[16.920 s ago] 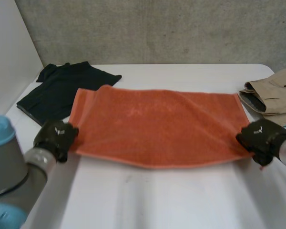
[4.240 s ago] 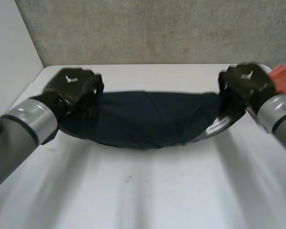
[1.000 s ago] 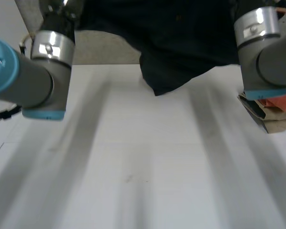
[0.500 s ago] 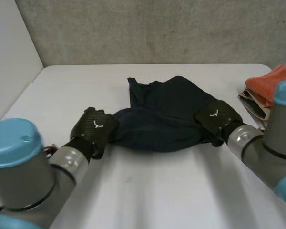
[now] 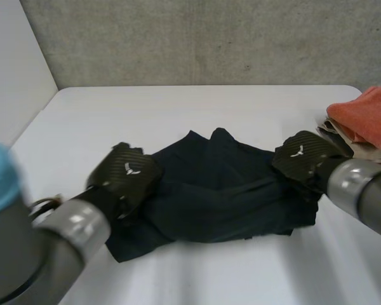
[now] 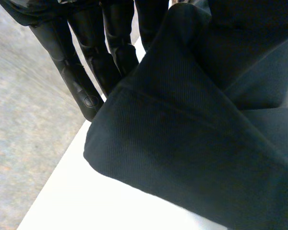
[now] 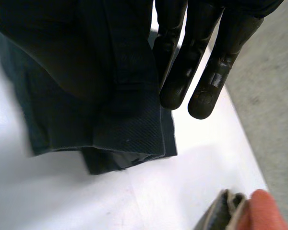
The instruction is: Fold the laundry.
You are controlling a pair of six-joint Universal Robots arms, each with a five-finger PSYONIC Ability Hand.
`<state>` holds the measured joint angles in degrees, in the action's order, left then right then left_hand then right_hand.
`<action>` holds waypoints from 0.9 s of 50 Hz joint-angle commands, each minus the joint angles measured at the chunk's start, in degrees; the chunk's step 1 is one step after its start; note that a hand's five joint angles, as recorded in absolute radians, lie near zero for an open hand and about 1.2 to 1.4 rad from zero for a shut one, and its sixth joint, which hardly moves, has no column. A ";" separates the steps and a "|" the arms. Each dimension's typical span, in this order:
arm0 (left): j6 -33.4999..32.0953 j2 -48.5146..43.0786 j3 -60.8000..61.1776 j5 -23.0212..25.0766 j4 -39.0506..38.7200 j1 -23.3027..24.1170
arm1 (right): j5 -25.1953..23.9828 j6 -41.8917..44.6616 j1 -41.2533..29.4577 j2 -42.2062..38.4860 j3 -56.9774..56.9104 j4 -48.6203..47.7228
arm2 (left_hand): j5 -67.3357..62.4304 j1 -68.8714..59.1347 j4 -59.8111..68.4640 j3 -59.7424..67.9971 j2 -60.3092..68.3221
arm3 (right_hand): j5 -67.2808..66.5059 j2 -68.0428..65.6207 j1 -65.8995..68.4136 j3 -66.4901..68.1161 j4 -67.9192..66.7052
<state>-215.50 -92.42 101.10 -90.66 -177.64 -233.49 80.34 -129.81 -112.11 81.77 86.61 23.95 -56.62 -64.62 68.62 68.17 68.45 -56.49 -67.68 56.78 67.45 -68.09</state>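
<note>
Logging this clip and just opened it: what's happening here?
Both robot hands are on a dark garment held up above the white table: the left hand at its left end, the right hand at its right end. It is not neatly folded. An orange towel rests on a beige garment nearby.

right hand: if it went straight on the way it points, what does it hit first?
Most likely the bare white table just ahead of the right hand, beside the dark garment's edge. The orange towel sits off that line. Depth is unclear.
</note>
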 commanded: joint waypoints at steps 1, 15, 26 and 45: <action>-0.18 -20.94 -16.79 -0.57 -9.47 -1.35 | 6.91 -0.71 -1.35 -16.54 -11.52 -12.06 | -12.39 -14.40 10.39 10.84 10.56 | -13.51 -12.32 23.22 12.55 -11.91; -0.09 -21.59 -37.56 -1.89 -44.33 -3.91 | 9.30 -3.43 -2.49 -17.44 -24.92 -60.93 | -13.38 -15.38 11.38 11.83 11.55 | -13.51 -12.32 23.22 12.55 -11.91; 0.08 -12.96 -21.84 -4.17 -39.37 -2.33 | 5.70 -5.80 -3.20 -16.56 -21.40 -56.84 | -12.90 -14.90 10.90 11.35 11.07 | -13.51 -12.32 23.22 12.55 -11.91; 2.54 -16.03 3.14 -7.42 -26.01 5.06 | 3.59 -6.07 -2.76 -16.56 -5.06 -15.60 | 10.95 8.95 -12.95 -12.50 -12.78 | -13.51 -12.32 23.22 12.55 -11.91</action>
<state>-214.47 -104.31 100.72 -98.13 -208.57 -231.19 84.53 -135.75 -114.51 65.48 75.02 1.94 -55.41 -64.38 65.15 65.22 65.13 -56.66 -67.70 56.78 67.46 -68.10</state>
